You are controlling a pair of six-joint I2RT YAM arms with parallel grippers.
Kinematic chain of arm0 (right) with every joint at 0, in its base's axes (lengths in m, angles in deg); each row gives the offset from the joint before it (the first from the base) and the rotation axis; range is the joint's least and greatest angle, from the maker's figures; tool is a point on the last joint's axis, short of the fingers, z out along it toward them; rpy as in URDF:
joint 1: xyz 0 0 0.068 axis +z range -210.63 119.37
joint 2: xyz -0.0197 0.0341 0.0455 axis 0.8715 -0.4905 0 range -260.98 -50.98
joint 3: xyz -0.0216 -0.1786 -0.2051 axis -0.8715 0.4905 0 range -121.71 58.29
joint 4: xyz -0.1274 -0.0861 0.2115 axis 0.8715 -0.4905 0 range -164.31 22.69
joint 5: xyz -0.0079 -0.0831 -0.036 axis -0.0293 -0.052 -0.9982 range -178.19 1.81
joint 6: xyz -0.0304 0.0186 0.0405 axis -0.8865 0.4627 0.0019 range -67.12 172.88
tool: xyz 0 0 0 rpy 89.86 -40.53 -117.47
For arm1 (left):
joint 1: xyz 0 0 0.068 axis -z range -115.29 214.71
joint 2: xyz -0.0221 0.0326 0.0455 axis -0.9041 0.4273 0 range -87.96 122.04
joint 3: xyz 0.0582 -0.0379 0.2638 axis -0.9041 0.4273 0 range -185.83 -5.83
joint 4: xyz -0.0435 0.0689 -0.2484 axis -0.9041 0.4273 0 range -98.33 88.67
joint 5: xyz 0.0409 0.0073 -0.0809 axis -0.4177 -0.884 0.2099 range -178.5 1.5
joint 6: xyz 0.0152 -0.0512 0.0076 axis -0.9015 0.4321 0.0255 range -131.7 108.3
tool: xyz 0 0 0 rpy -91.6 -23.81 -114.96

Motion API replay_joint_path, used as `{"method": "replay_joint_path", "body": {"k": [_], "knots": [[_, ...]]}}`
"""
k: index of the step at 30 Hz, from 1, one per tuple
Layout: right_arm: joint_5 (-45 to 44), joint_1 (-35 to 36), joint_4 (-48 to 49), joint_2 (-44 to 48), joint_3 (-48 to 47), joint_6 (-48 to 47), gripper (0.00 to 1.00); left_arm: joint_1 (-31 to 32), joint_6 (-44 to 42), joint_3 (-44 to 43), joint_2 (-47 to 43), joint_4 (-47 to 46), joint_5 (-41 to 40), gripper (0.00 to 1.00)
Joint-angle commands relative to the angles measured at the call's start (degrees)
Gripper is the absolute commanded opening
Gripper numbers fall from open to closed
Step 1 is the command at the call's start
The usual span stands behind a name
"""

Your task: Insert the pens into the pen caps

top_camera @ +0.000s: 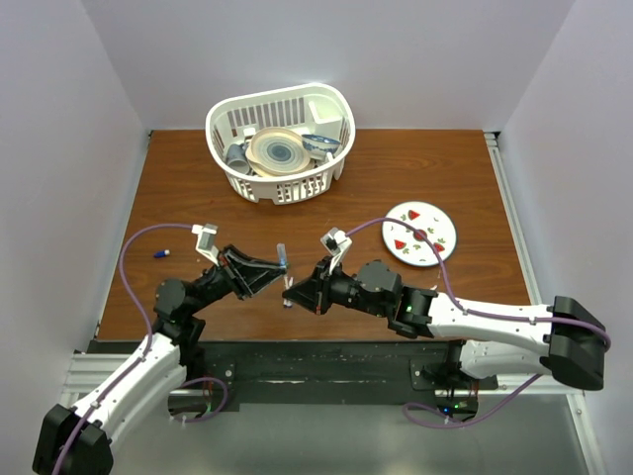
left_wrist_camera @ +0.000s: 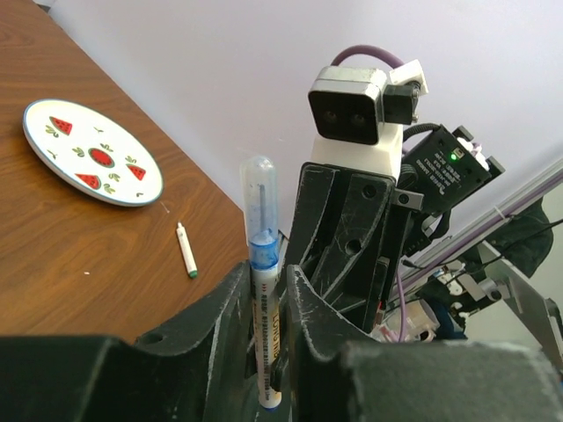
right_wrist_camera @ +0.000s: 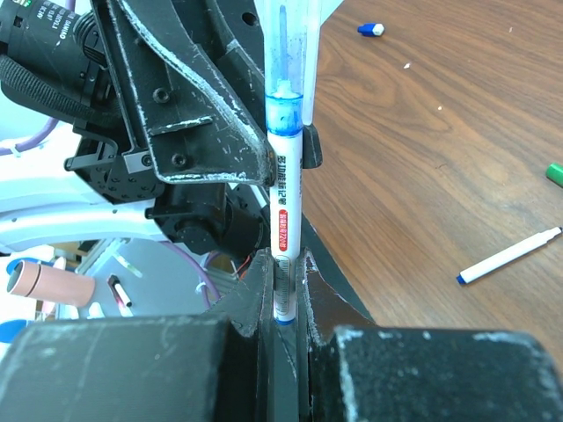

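Closest in, the left gripper [left_wrist_camera: 266, 280] and the right gripper [right_wrist_camera: 283, 274] meet above the near middle of the wooden table [top_camera: 475, 198], both pinching one blue-tipped pen [right_wrist_camera: 283, 207]. The right one's fingers press on the lower end of the white barrel and the left one's clamp it higher, just below the tip, so the pen stands roughly upright between them, clear of the wood. A translucent cap [left_wrist_camera: 260, 198] sits over the blue tip and projects free above both sets of fingers. The step in hand looks like seating this cap. Doing it well means keeping the barrel straight in both grips, pushing only along its axis, and letting one gripper go before the other so nothing twists loose. Whether the cap is fully home I cannot tell. Farther out on the table lie a dark-tipped pen [right_wrist_camera: 508, 256], a green-ended pen [left_wrist_camera: 186, 250] and a small blue cap [right_wrist_camera: 370, 29]. A green object [right_wrist_camera: 554, 173] is cut off at the frame edge, and no purple cap shows anywhere. Beyond them sit the watermelon plate [top_camera: 440, 230] and the white basket [top_camera: 287, 186].
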Motion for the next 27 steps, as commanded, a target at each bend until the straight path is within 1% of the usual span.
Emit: {"method": "replay_joint_path", "body": {"k": [1, 5, 6, 7, 8, 10, 11, 12, 16, 20, 21, 22, 23, 24, 25, 26, 27], "knots": [[0.2, -0.1, 1.6, -1.1, -2.5, 0.3, 0.0, 1.0, -1.2, -3.0, 0.0, -1.6, 2.0, 0.29], [0.2, 0.0, 1.5, -1.6, -3.1, 0.2, 0.0, 1.0, -1.4, -3.1, 0.2, -1.5, 1.7, 0.33], [0.2, 0.0, 1.5, -1.6, -3.2, 0.2, 0.0, 1.1, -1.4, -3.2, 0.3, -1.6, 1.8, 0.32], [0.2, 0.1, 1.4, -1.7, -3.2, 0.2, 0.0, 1.1, -1.5, -3.2, 0.6, -2.0, 2.2, 0.29], [0.3, 0.0, 1.3, -1.7, -3.3, 0.2, 0.0, 1.1, -1.5, -3.2, 0.8, -2.1, 2.2, 0.2], [0.2, 0.0, 1.1, -1.7, -3.3, 0.2, 0.0, 1.2, -1.5, -3.4, 1.3, -2.2, 2.2, 0.1], [0.2, 0.1, 0.9, -1.8, -3.5, 0.2, 0.0, 1.2, -1.4, -3.4, 1.4, -2.3, 2.2, 0.01], [0.3, 0.1, 0.8, -1.7, -3.5, 0.3, 0.07, 1.2, -1.4, -3.5, 1.5, -2.2, 2.2, 0.0], [0.3, 0.0, 1.5, -2.3, -3.0, 1.2, 0.29, 1.2, -0.7, -3.7, 1.2, -2.6, 1.5, 0.0], [1.7, 0.1, 3.9, -3.5, -1.7, 2.6, 0.35, 1.2, -0.2, -3.8, 0.6, -2.8, 0.9, 0.0], [1.9, 0.1, 4.3, -3.8, -1.7, 3.0, 0.34, 1.2, 0.0, -3.8, 0.5, -3.1, 0.8, 0.0], [2.2, 0.0, 5.0, -4.1, -1.7, 3.0, 0.32, 1.2, 0.1, -3.5, 0.5, -3.3, 0.8, 0.0], [2.3, 0.1, 5.4, -4.2, -1.6, 3.0, 0.16, 1.2, 0.5, -3.5, 0.5, -3.6, 0.8, 0.0], [2.4, 0.0, 6.0, -4.3, -1.5, 3.0, 0.09, 1.2, 0.6, -3.4, 0.5, -4.2, 1.0, 0.0], [2.4, 0.0, 7.3, -4.1, -1.1, 2.8, 0.03, 1.2, 0.7, -3.2, 0.3, -4.4, 1.4, 0.0], [2.5, 0.0, 7.6, -3.9, -1.0, 2.6, 0.0, 1.2, 0.9, -3.1, 0.2, -4.4, 1.5, 0.14], [2.5, 0.0, 7.7, -3.8, -1.0, 2.5, 0.0, 1.2, 1.1, -3.0, -0.2, -4.3, 1.4, 0.26]]}}
